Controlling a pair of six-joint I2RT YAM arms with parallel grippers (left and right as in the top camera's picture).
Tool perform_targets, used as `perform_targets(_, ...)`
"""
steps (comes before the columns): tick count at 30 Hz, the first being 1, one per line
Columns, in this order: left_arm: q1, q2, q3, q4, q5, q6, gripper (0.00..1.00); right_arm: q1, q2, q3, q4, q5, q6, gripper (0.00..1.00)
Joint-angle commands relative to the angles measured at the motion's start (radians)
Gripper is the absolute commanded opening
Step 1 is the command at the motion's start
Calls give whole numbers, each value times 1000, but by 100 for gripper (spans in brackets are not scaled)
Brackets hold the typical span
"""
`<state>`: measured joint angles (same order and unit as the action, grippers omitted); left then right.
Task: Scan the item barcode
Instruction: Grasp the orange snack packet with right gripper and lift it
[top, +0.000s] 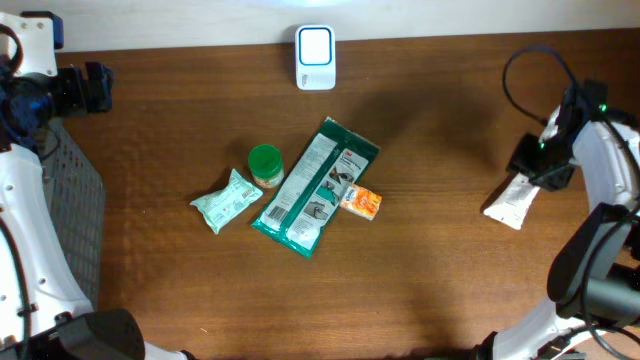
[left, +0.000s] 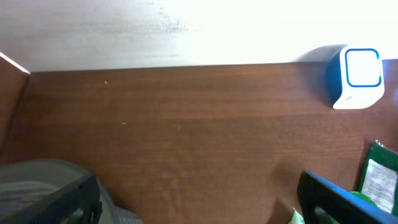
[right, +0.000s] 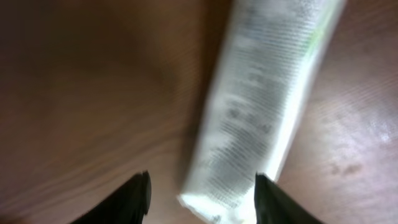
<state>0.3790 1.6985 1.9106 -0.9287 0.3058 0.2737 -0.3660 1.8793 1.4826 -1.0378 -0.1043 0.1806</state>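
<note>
Left claw (left: 196, 193) gapes wide and empty. The scanner (top: 315, 57) stands at the worktop's (top: 450, 290) back edge. The white packet (top: 513, 203) lies flat far right, well apart from it, under the parted right claw (right: 202, 190), ungripped. Scanning looks undone.

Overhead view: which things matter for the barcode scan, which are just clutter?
Job: scanner; white packet at the right pincer.
Lying about: green-lidded jar; pale green packet; large green pack; orange packet; wire basket.
</note>
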Motion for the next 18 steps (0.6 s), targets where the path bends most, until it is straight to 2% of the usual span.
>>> perform_targets(1, 4, 2, 9, -1, 8, 16, 99, 68, -22, 144, -121, -177, -183, 57)
perform_targets(3, 4, 2, 9, -1, 8, 16, 99, 126, -21, 148, -149, -177, -204, 61)
perform_targets(6, 4, 2, 9, -1, 8, 16, 99, 262, -21, 92, -147, -180, -264, 62)
perform_targets(8, 4, 2, 9, -1, 8, 16, 99, 380, -21, 45, -121, -180, -309, 62)
perform_targets(11, 4, 2, 9, -1, 8, 16, 99, 521, -21, 3, -26, -180, -292, 61)
perform_targets(15, 4, 2, 9, -1, 8, 16, 99, 702, 2, -10, 121, -173, 152, 41)
perform_targets(16, 4, 2, 9, -1, 8, 16, 99, 729, 11, -10, 160, -173, 224, 39)
perform_targets(17, 4, 2, 9, -1, 8, 16, 99, 753, 26, -10, 201, -172, 275, 33)
perform_targets(18, 4, 2, 9, -1, 8, 16, 99, 782, 50, -10, 255, -173, 346, 21)
